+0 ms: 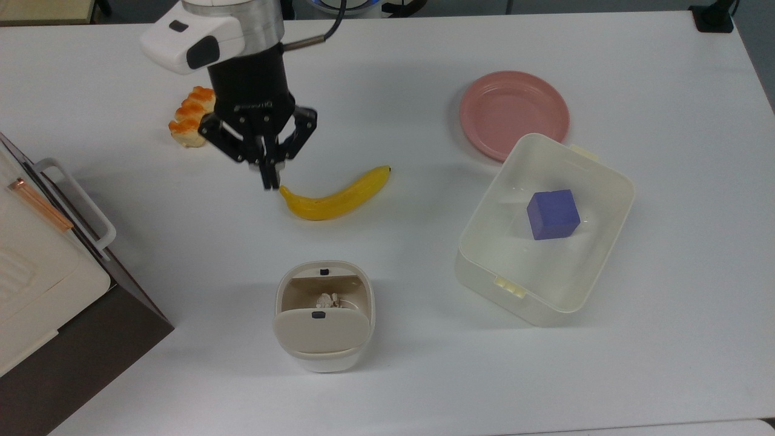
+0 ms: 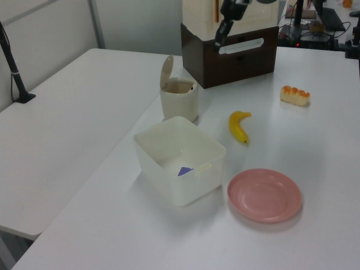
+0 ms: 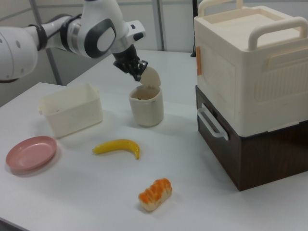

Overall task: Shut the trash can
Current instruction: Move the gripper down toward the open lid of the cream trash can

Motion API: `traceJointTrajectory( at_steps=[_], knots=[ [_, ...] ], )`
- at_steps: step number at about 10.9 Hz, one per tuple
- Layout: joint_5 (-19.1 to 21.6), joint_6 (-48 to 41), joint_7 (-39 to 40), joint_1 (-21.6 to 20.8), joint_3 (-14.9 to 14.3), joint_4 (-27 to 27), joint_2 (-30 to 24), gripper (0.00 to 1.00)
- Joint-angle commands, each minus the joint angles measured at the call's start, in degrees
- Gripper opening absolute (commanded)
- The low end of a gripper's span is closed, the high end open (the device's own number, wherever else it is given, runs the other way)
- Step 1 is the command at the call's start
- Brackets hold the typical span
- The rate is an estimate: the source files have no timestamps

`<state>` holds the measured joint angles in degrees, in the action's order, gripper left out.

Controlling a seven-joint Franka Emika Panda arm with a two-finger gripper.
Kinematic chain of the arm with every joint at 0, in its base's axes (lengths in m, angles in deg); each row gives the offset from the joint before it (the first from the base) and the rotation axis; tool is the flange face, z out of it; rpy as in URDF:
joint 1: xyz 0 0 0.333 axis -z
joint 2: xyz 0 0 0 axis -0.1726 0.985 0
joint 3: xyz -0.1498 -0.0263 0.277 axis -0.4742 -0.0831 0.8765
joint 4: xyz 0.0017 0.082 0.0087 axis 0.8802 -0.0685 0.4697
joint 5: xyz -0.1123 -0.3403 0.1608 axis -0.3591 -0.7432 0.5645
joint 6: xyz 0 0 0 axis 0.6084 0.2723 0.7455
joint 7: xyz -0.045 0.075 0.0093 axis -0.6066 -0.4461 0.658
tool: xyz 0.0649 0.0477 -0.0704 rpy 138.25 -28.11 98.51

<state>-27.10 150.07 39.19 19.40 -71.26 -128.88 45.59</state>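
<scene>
Trash can [image 1: 324, 315] near the desk's front edge in the top view, its hinged lid [image 1: 321, 330] standing upright and open. Gripper [image 1: 266, 175] raised above the desk by the banana [image 1: 335, 195], jaws drawn narrow, holding nothing. Risk: a sideways push on the lid could tip or slide the light bin toward the tub [image 1: 545, 227] rather than swing it shut.
</scene>
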Motion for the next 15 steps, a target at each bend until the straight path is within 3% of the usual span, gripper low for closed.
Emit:
traceJointTrajectory(
  at_steps=[1, 3, 5, 9, 15],
  knots=[
    [-1.3, 18.4, 0.5, -2.2, -0.3, 1.3, 5.4, 0.07],
    [-3.1, 24.8, 0.4, -3.0, -0.3, 1.3, 6.0, 0.06],
    [-3.1, 27.6, 0.4, -4.4, -0.5, 5.2, 9.0, 0.06],
    [-3.0, 28.3, -0.6, -9.3, -5.4, 10.9, 14.0, 0.06],
    [-3.2, 33.0, -0.5, -9.5, -7.6, 13.1, 19.9, 0.06]
  ],
)
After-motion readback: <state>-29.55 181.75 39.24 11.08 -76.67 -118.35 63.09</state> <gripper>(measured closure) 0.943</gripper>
